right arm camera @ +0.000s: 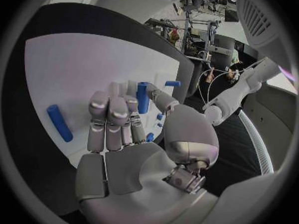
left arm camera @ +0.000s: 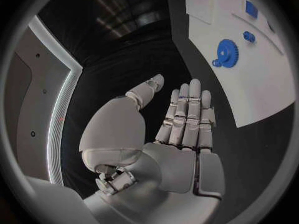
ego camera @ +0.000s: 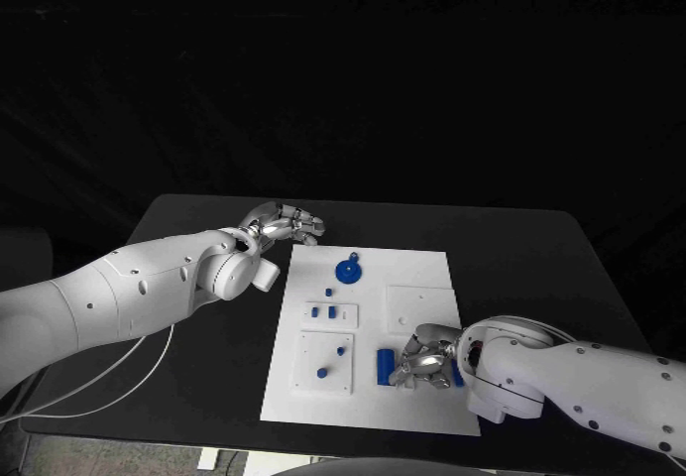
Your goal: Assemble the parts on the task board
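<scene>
On the task board (ego camera: 429,397), blue cylinder (ego camera: 385,366) lying lengthwise toward the near edge, right robot hand (ego camera: 424,361) beside it fingers curled empty, left robot hand (ego camera: 282,223) spread.

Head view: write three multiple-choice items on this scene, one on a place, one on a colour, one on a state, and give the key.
1. Where does the gear lie?
A. On the far part of the task board
B. At the board's near edge
C. Off the board

2. What colour are the parts?
A. Red
B. Blue
C. Green

3. How is the left hand?
A. Gripping a part
B. Pressing on the board
C. Holding nothing, fingers straight

Key: 1 A, the gear sits on the board's far part. 2 B, every piece on the board is blue. 3 C, the left wrist view shows an empty palm and straight fingers over the black table.
</scene>
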